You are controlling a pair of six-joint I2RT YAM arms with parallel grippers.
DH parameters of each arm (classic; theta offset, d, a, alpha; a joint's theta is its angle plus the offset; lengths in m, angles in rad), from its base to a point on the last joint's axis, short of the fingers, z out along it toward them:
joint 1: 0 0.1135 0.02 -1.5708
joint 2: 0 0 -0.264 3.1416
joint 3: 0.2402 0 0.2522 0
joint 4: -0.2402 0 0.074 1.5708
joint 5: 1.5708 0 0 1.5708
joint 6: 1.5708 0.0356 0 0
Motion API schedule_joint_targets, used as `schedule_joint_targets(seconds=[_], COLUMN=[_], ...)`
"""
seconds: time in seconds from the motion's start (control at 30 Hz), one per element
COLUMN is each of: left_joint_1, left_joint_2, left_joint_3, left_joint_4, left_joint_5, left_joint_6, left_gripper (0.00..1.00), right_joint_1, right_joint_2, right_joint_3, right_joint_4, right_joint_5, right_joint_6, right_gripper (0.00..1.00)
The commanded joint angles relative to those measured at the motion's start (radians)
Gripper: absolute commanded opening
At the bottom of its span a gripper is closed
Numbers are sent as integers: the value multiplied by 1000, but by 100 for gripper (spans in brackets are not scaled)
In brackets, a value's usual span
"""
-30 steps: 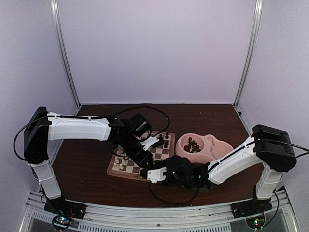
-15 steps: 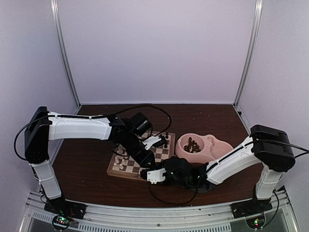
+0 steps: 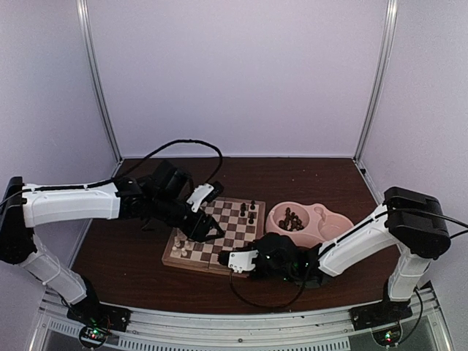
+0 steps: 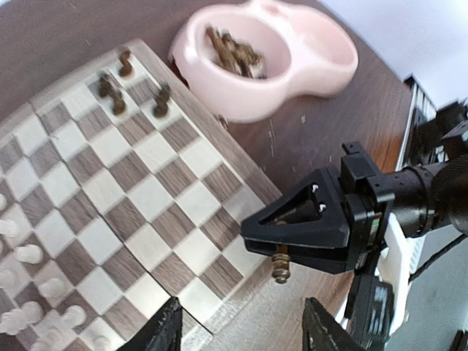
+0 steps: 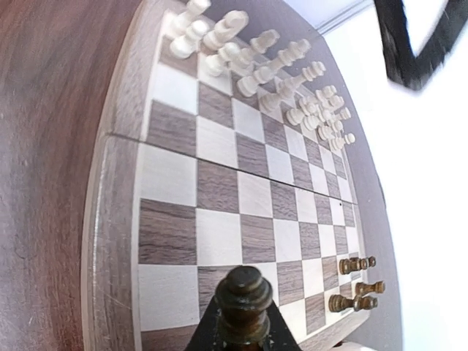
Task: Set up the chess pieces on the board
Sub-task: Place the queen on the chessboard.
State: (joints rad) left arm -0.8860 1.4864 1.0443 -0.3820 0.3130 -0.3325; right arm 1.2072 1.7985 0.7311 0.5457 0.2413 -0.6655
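Dark piece [image 4: 280, 268] in low right tool [image 4: 287, 247]

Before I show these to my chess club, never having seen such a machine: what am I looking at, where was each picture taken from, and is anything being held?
Two robot arms bolted at a table's near edge are setting up a chess set. One picture looks down from above. The other two come from a camera on each wrist. On the table lies a board with cream pieces along one side and a few dark pieces at the opposite corner. Beside it, a pink bowl holds a heap of pieces. The right claw grips one dark piece near the board's edge. The left claw is open and empty.
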Motion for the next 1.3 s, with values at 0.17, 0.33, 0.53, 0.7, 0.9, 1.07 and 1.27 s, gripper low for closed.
schedule_joint_targets(seconds=[0.17,0.33,0.53,0.7,0.9,1.07,1.27], left_joint_1=[38,38,38,38,38,38,38], left_joint_2=[-216,-300,-295,-260,-224,-176,-188], left_joint_3=[-187,-263,-273,-271,-254,-225,-232], left_joint_4=[277,367,375,412,403,333,282], left_joint_5=[-155,-171,-153,-131,-116,-102,-168], left_joint_6=[-62,-60,-56,-59,-59,-41,-8], left_gripper=[60,63,63,63,63,62,62], right_joint_1=[-104,-143,-169,-169,-169,-169,-169], right_joint_2=[-72,-7,85,118,125,114,64], right_joint_3=[-48,-59,-53,-37,-28,-25,-13], right_joint_4=[159,303,422,412,388,365,271], right_joint_5=[-363,-484,-525,-515,-508,-508,-466], right_joint_6=[413,561,630,605,590,580,545], right_gripper=[11,11,15,21,20,17,33])
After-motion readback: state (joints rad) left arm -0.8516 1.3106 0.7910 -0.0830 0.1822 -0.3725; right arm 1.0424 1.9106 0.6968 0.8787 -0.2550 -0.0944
